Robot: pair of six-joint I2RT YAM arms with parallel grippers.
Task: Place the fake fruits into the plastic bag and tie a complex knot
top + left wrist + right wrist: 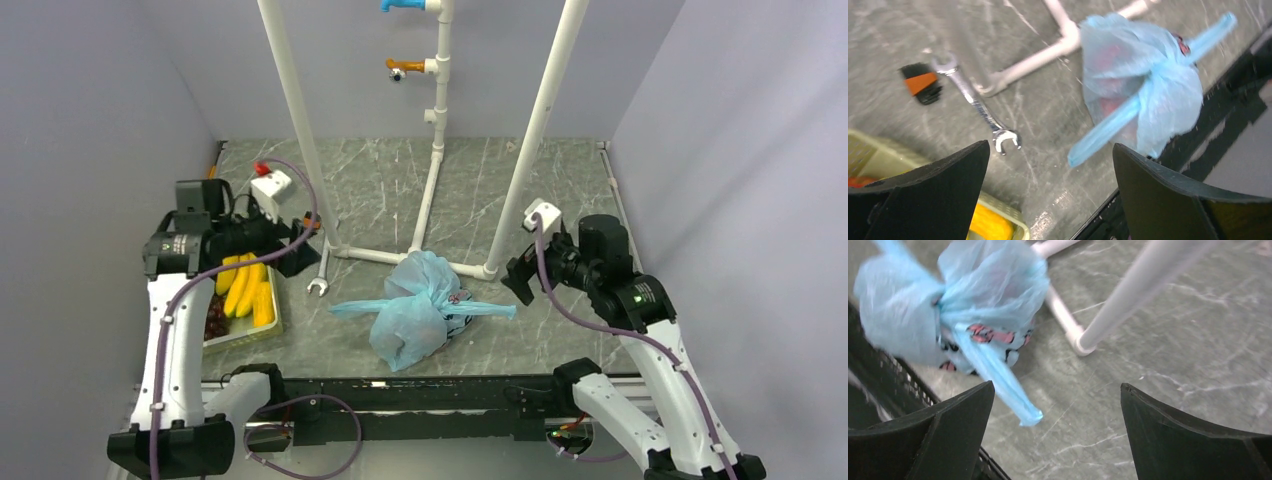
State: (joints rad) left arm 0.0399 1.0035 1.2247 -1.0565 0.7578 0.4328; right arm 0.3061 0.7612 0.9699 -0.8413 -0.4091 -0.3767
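from overhead the plastic bag [410,325] sits on the grey marbled counter [570,190], tied shut. its knot [437,298] is bunched up top with two pointed tails sticking out sideways. the left claw [292,250] hangs well off to the bag's left and the right claw [520,277] just past the bag's right tail, and from up there their jaws are hard to read. the wrist views settle it: the left claw [1050,145] is spread wide with nothing between its fingers, and so is the right claw [1056,384], neither touching the bag. the left wrist view also shows reddish fake fruits [1108,105] glowing through the thin plastic, which the overhead barely hints at. the right wrist view picks out dark and red cartoon prints on a white patch under the knot. the overhead shows the bananas [245,285] and a dark grape bunch [215,318] lying in a yellow basket [262,335] far left of the bag, partly under the left arm. a wrench [320,275] lies between basket and bag, with an orange-and-black clip [922,83] just beyond it. right behind the bag runs the foot of a white pipe frame [385,255], and a black rail [420,385] edges the counter in front of the bag.
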